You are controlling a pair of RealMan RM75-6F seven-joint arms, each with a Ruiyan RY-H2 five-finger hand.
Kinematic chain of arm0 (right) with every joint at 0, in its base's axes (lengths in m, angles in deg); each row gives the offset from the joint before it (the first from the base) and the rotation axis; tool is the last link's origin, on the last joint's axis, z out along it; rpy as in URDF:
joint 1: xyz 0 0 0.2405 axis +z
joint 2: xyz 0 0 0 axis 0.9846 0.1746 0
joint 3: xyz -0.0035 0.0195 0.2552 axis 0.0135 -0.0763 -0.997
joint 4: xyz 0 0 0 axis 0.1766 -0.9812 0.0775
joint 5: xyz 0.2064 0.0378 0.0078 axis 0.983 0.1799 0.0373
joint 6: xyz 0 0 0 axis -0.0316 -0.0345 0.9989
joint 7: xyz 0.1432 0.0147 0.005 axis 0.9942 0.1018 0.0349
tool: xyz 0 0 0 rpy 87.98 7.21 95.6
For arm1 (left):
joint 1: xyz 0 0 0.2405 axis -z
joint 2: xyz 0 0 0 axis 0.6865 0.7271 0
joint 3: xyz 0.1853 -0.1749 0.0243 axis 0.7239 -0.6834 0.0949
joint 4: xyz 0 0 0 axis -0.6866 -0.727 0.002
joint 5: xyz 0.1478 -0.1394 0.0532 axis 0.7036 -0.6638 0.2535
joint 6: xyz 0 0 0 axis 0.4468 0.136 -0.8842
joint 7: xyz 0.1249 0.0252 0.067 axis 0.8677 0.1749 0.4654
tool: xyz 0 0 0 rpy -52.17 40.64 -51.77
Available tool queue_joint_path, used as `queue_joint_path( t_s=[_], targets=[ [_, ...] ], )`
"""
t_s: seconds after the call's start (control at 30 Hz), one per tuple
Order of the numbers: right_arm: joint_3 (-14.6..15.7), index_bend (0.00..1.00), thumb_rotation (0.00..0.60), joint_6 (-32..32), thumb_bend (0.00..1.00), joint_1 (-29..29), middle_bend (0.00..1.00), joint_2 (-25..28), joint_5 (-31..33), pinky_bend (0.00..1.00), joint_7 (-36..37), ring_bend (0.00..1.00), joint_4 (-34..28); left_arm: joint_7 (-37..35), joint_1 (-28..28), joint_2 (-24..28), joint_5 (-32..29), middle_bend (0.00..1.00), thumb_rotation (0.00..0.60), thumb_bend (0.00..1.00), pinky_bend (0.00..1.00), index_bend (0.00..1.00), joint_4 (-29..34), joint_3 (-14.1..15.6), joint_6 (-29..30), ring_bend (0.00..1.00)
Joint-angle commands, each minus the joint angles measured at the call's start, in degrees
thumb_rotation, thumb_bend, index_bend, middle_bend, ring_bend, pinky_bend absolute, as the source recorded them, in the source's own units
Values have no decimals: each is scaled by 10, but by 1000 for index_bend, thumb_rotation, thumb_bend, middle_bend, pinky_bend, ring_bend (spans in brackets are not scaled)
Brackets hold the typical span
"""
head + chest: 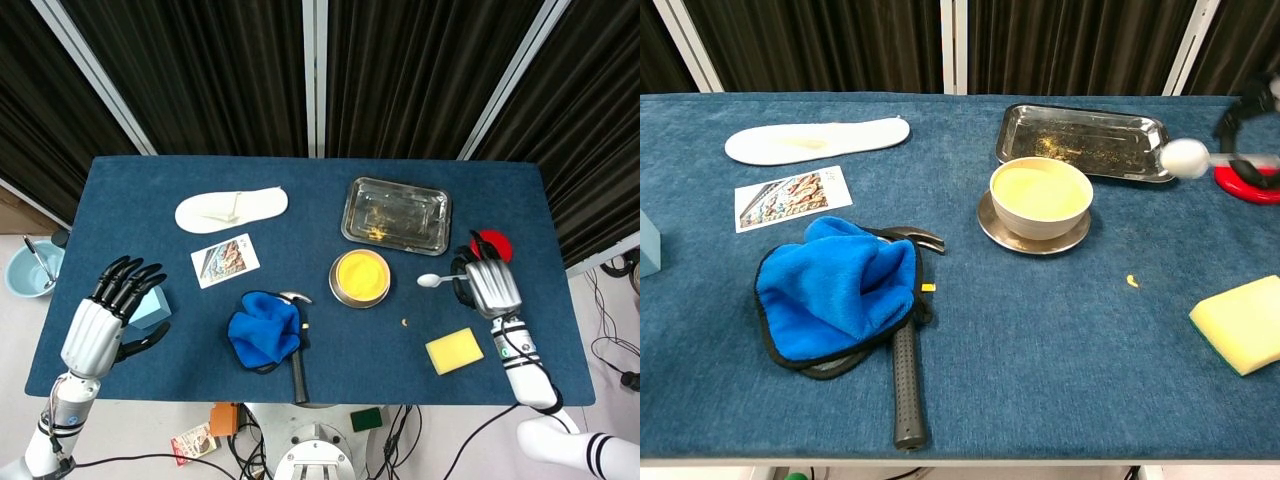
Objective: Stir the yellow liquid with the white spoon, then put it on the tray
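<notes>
My right hand (485,285) holds the white spoon (436,281) by its handle, lifted off the table, with its bowl (1185,157) pointing left toward the bowl of yellow liquid (360,277). That bowl sits on a metal saucer (1032,235) in front of the steel tray (396,215). The spoon hangs to the right of the bowl, clear of it. In the chest view only the edge of the right hand (1248,120) shows at the right border. My left hand (108,310) is open at the table's left front, fingers spread, beside a light blue block (151,308).
A yellow sponge (454,350) lies in front of my right hand, and a red disc (492,247) behind it. A blue cloth (264,329) covers a hammer (906,380) at front centre. A white insole (231,209) and a picture card (225,260) lie at the left.
</notes>
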Motion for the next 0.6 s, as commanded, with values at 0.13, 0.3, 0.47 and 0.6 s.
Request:
queue_joint_path(
  t_s=[0.13,0.3,0.47,0.6],
  targets=[
    [-36,631,600,-55,489,79,274,-52,33,187,-120,41,10,1,-3,0,1,165,600,167,118,179,0,1,4,112],
    [-45,621,600,-68,489,129,267,-122,54,188,-214,41,59,-13,-10,-1,-9,165,600,168,119,179,-12,3,12,112],
    [-46,607,600,-69,489,157,261,-169,66,187,-260,41,99,-31,-15,-3,-16,166,600,168,118,179,-30,4,18,112],
    [-35,562,600,-57,486,160,248,-187,59,181,-273,41,115,-44,-19,-7,-20,166,600,167,118,179,-43,4,24,112]
  ],
)
